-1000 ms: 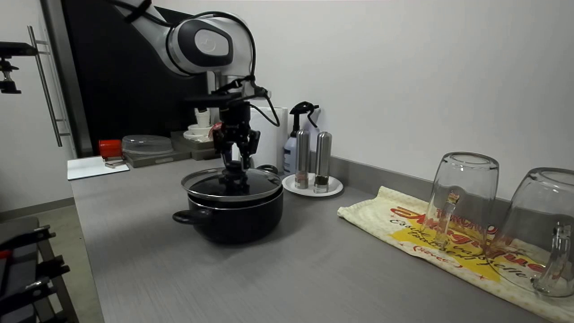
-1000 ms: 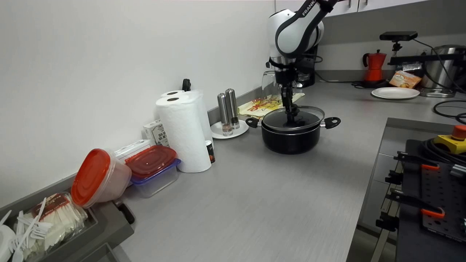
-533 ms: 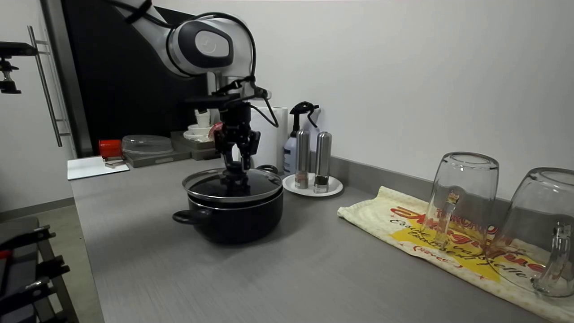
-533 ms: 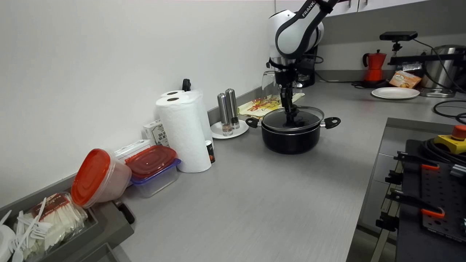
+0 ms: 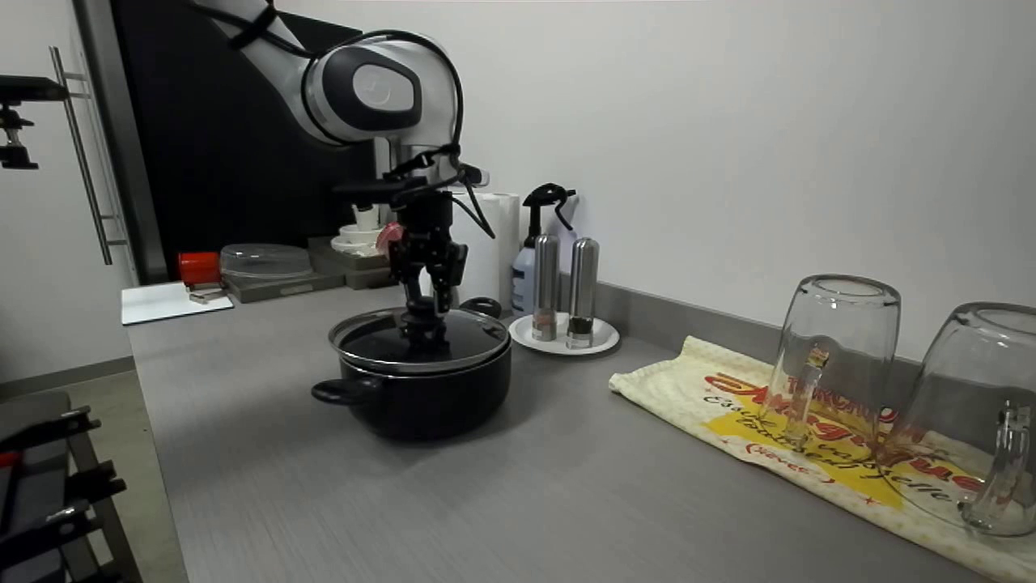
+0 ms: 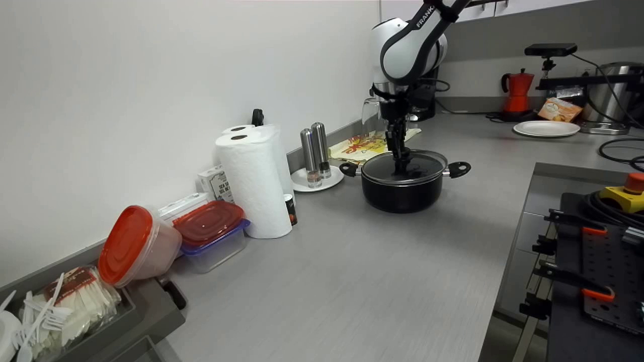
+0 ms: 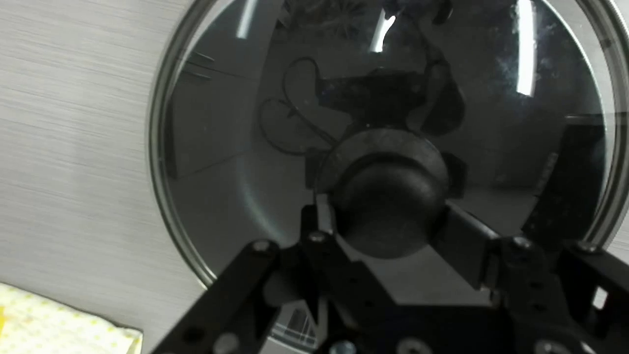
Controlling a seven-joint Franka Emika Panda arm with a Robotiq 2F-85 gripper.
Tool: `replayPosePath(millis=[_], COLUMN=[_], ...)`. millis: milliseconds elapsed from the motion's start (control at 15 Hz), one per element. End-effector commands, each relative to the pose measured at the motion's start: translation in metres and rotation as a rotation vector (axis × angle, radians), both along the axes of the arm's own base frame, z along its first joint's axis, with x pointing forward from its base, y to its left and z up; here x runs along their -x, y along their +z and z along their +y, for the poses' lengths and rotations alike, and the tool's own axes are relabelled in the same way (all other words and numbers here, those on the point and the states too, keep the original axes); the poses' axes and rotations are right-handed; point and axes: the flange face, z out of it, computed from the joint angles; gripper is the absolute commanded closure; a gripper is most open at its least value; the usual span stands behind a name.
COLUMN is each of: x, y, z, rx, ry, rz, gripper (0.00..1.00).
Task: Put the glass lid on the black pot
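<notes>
Grey counter (image 5: 566, 494) is running along white wall (image 5: 712, 162); in an exterior view, a glass mug (image 5: 955, 405) is getting cropped at R edge. Glass lid (image 5: 469, 340) is covering black pot (image 5: 437, 405); can't tell if it's sitting flush. In an exterior view, gripper (image 6: 400, 155) is hiding pt. of lid. Wrist view: part-closed fingers (image 7: 464, 241) are pinching knob (image 7: 390, 211) from both sides, w/ lid's rim (image 7: 157, 162) running off top & lower bit hidden.

- A kitchen, judging by the long grey counter (image 6: 362, 281) and wall cabinets (image 6: 528, 4)
- Red coffee pot (image 6: 518, 93), black pot (image 6: 402, 197), glass mugs (image 5: 842, 336)
- Paper towels (image 6: 255, 193), spice grinders (image 5: 583, 279), plastic cutlery (image 6: 90, 299)
- Lab-like gear alongside: robot arm (image 5: 380, 85), red push button (image 6: 635, 182)
</notes>
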Motion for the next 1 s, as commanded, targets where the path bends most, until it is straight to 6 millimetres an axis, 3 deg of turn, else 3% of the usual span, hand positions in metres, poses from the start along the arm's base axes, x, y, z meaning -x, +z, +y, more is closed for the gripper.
replayPosePath(millis=[0,933], x=[-0.0001,0.0055], y=[0.0059,0.0004], z=[0.0001,-0.0011], rx=[0.007,-0.044], ry=[-0.040,-0.143], rz=[-0.042,-0.059], gripper=[0.74,0.74])
